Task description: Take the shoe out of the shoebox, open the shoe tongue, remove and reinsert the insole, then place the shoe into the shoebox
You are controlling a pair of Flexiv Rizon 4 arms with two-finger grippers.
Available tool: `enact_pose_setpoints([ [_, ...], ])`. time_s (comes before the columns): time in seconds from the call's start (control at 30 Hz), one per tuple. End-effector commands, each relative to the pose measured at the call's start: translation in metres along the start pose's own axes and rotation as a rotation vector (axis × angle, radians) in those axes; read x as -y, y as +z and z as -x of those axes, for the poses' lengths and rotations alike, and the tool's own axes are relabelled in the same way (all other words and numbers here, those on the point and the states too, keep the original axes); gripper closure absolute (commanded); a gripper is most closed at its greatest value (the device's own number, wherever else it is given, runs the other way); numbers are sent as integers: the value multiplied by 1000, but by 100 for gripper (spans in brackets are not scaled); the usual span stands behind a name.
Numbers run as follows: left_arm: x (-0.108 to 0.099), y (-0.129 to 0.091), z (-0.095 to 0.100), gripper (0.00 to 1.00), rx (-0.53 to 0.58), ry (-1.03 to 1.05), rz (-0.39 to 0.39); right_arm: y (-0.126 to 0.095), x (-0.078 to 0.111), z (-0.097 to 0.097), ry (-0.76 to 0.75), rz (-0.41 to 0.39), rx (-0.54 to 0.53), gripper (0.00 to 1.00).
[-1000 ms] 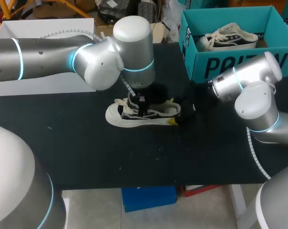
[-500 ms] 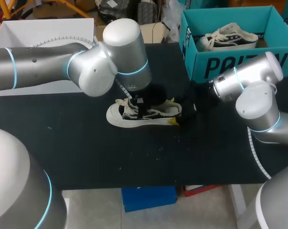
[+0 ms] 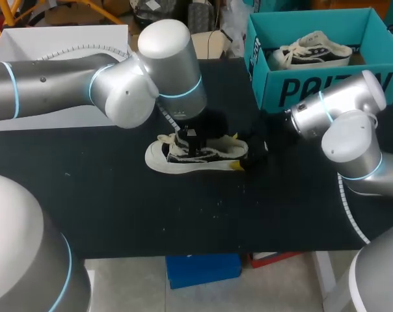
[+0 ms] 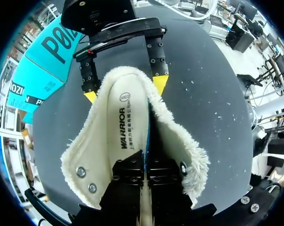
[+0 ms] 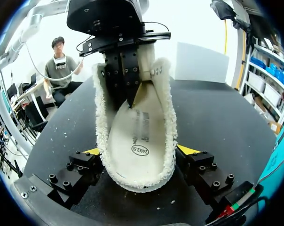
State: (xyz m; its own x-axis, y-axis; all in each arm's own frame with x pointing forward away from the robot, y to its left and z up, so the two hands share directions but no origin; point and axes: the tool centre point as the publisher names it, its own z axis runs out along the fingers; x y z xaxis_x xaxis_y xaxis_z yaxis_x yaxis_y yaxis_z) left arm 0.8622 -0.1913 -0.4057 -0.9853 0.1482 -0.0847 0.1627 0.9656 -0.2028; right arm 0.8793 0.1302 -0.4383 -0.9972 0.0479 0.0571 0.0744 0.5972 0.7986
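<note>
Inside shoe (image 4: 191,153), left gripper (image 4: 145,159) vertical, pinching insole (image 4: 125,117).

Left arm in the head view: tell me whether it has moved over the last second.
Yes. The left arm's silver wrist housing has swung toward the view's left, farther from the teal shoebox; its gripper stays over the shoe.

From the head view my left gripper (image 3: 191,144) is mostly buried under my left arm (image 3: 164,58); my right gripper (image 3: 235,151) shows only yellow specks at the shoe (image 3: 164,158)'s heel. The insole (image 4: 125,127)'s toe end is held by my left gripper.
</note>
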Motion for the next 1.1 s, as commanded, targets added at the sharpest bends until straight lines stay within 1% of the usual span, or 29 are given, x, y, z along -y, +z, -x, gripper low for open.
enact_pose_setpoints([
  [0.03,0,-10,-4,100,24,-3,4,2,1,1,1,-2,-1,100],
  [0.2,3,-19,-3,100,44,0,3,2,1,1,1,-2,-1,100],
  [0.33,6,-19,-2,100,47,9,-4,2,1,1,1,-2,-1,100],
  [0.4,8,-14,0,100,39,17,-12,2,1,1,1,-2,-1,100],
  [0.57,9,6,7,100,22,44,-35,2,1,1,1,-2,-1,100],
  [0.63,8,11,9,100,28,71,-59,2,1,1,1,-2,-1,100],
  [0.7,7,15,10,99,36,106,-103,2,1,1,1,-2,-1,100],
  [0.73,7,16,10,89,41,121,-114,2,1,1,1,-2,-1,100],
  [0.83,7,18,8,69,62,160,-112,2,1,1,1,-2,-1,100],
  [0.87,7,18,7,56,72,178,-114,2,1,1,1,-2,-1,100],
  [0.9,8,18,6,54,79,183,-114,2,1,1,1,-2,-1,100],
  [1.0,8,17,4,50,102,195,-126,2,1,1,1,-2,-1,100],
  [1.1,11,16,1,50,114,210,-127,2,1,1,1,-2,-1,100],
])
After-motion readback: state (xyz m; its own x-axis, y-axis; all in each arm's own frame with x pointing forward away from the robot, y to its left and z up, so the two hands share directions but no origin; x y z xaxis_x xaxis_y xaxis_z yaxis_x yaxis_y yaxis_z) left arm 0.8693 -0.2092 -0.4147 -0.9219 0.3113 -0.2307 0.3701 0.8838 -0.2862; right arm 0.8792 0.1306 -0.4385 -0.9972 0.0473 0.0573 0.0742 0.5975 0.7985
